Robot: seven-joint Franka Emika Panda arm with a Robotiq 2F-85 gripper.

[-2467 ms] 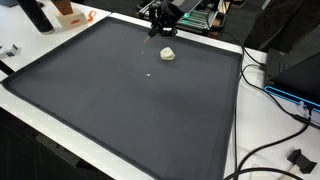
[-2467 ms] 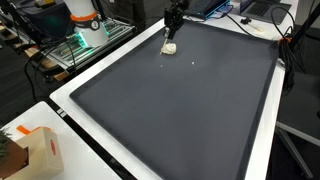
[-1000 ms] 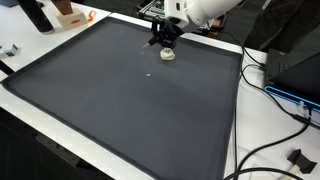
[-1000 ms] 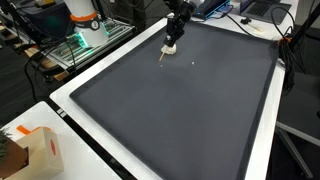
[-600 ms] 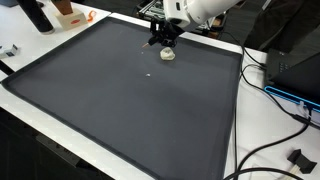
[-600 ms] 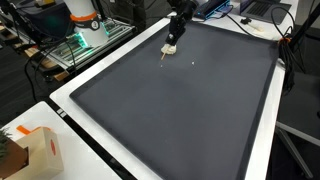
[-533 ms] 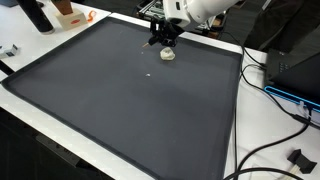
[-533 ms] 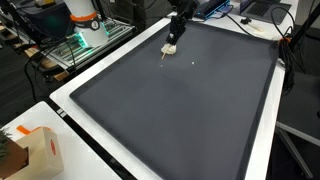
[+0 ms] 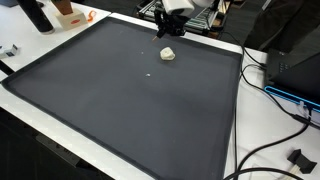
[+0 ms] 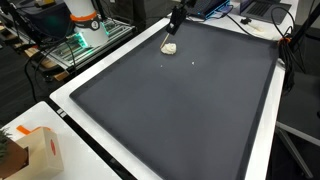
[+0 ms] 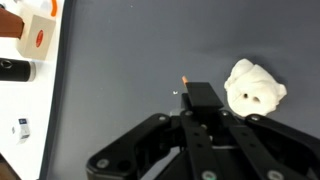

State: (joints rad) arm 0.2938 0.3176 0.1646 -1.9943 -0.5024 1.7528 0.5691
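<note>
Hovering gripper [image 11: 203,96] over dark mat [image 9: 120,100], fingers pressed together, pinching thin orange-tipped stick [image 11: 185,80]; white crumpled lump [image 11: 253,87] lies just beside, 3 o'clock of fingertips, not touching.

Even overhead light — soft shadows, slightly grainy frames.

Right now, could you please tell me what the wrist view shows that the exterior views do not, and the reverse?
Only the wrist view shows close up the thin, orange-tipped stick pinched in the shut gripper. Only an exterior view shows the cables beside the mat and the mat's whole outline. Both kinds of view show the crumpled white lump, which lies free on the dark mat close to the gripper.
</note>
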